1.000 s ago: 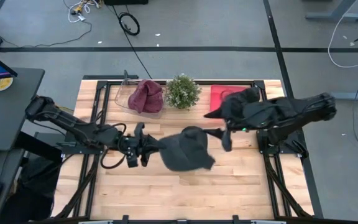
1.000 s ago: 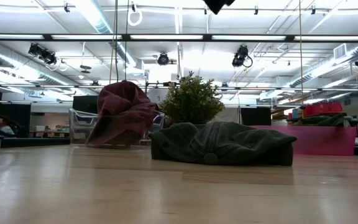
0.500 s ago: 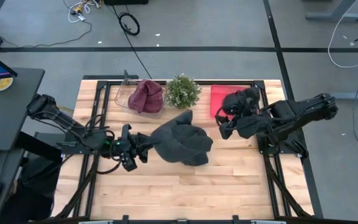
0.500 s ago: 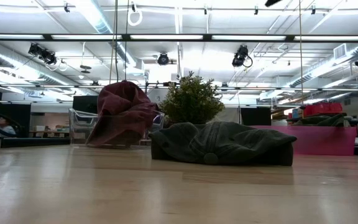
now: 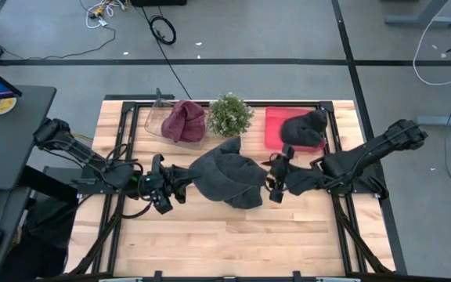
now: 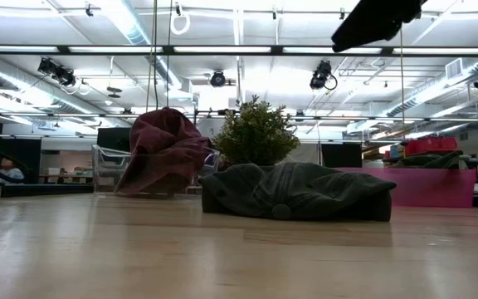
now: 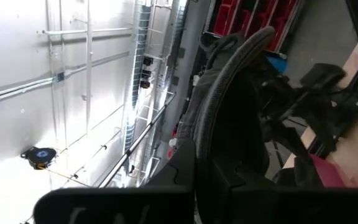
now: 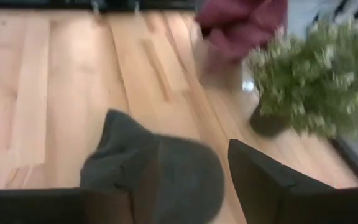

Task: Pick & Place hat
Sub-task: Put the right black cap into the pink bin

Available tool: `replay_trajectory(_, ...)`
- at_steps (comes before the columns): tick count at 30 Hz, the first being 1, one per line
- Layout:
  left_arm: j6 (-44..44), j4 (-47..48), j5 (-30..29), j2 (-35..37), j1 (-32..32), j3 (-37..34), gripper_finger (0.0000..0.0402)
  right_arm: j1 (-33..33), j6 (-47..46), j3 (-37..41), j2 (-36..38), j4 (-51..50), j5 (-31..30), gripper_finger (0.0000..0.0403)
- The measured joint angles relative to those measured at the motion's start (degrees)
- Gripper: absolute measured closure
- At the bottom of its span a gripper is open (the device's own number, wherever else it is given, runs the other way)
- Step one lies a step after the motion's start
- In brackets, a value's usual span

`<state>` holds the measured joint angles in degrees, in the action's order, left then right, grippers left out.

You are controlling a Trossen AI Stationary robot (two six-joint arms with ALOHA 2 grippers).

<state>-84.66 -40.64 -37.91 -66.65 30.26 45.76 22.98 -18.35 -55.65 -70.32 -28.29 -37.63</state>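
Dark fingers of the left gripper (image 5: 165,186) are clamped on the edge of the grey hat (image 5: 225,174), holding it above the table (image 5: 210,243). The right gripper (image 5: 276,182), half open, has swung in from the pink tray (image 5: 274,125) to the hat's other side, probably for taking it over.

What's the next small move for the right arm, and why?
Probably ease the right gripper forward onto the grey hat's near edge: its fingers stand apart just short of it, while the left gripper holds the opposite side.
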Motion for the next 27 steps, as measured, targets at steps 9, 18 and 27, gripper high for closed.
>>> replay_trajectory(9,1.3,0.0,-0.2,0.0,0.0,0.0,0.0389,1.1,-2.6,0.2,2.7,8.5,-9.8,0.0263)
replay_trajectory(18,-0.5,0.2,-1.1,0.0,0.0,0.0,0.0389,-1.5,-41.5,-3.0,18.6,-0.9,16.1,0.0325)
replay_trajectory(27,-0.7,1.2,3.2,0.0,0.0,0.0,0.0387,-4.6,-42.3,-1.1,22.6,-0.2,21.8,0.0349)
